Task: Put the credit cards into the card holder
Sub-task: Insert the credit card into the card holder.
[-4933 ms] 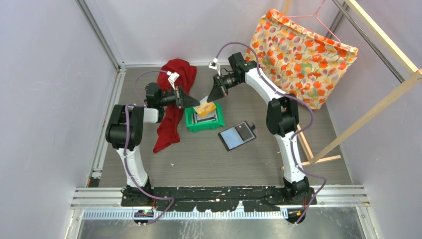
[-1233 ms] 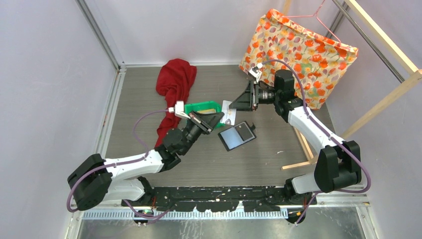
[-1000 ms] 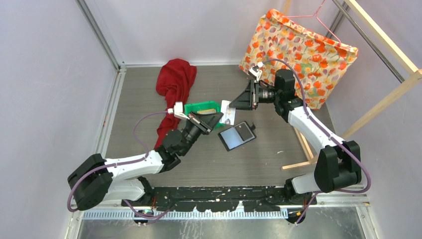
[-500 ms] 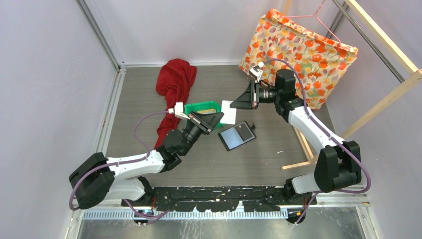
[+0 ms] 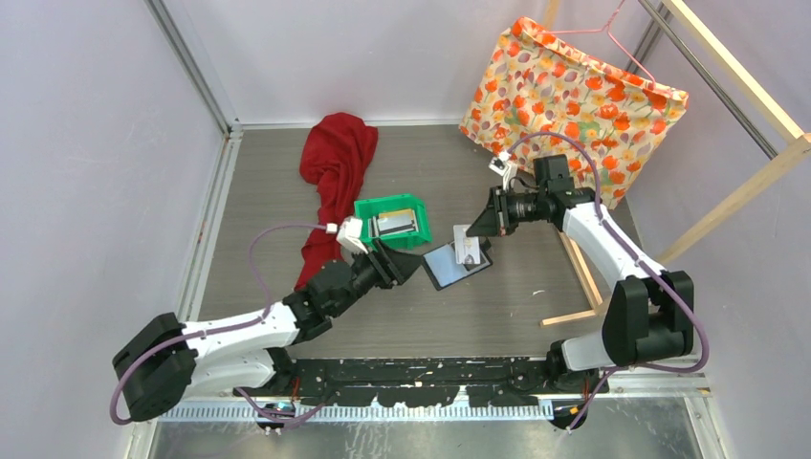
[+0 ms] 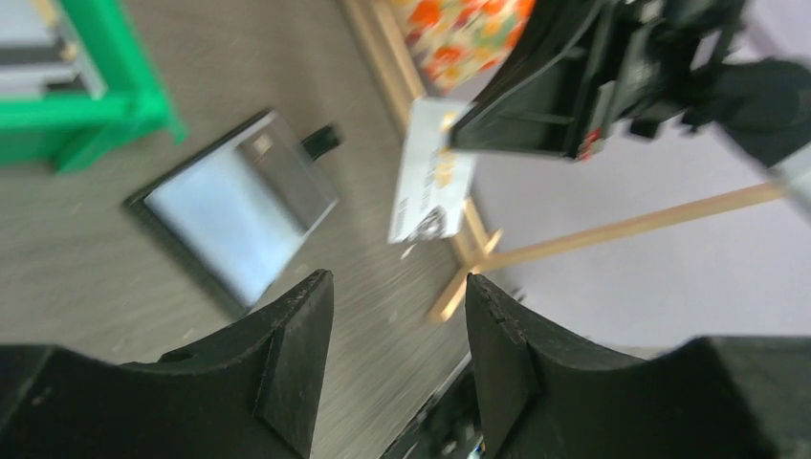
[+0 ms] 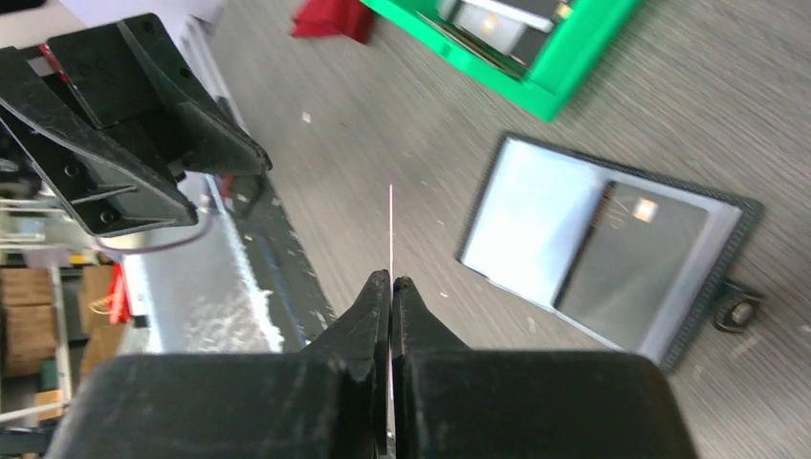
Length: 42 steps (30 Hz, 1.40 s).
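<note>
White plastic, edge-thin: the right gripper (image 5: 475, 232) has its jaws pinched tight on a white card (image 5: 466, 246), holding it in the air close to the card holder (image 5: 440, 268). The holder lies open and flat on the table (image 5: 383, 316). From the right wrist, the pocket nearer the snap tab seems to hold a grey card (image 7: 643, 251), though the glare makes that hard to be sure of. The left gripper (image 5: 413, 269) hangs near the holder's other side, jaws parted, nothing between them. More cards (image 5: 397, 224) lie in the green bin (image 5: 387, 200), which sits beside a red cloth (image 5: 330, 167).
</note>
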Each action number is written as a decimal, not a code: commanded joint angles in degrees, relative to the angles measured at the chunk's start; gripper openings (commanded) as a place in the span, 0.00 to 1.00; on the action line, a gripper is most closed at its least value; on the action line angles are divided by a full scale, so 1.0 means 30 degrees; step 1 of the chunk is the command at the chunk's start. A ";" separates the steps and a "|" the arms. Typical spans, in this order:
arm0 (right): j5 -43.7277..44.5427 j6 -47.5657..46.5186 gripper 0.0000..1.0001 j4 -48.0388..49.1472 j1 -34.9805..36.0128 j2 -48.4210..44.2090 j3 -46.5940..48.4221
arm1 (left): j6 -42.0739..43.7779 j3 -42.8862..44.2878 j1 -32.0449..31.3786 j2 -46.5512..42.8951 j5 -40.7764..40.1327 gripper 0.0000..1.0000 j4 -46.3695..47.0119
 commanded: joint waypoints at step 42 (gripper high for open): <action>0.2238 -0.4138 0.01 -0.1389 0.0046 0.9024 0.2667 | -0.0968 0.1480 0.0776 0.9051 0.1052 0.64 -0.1753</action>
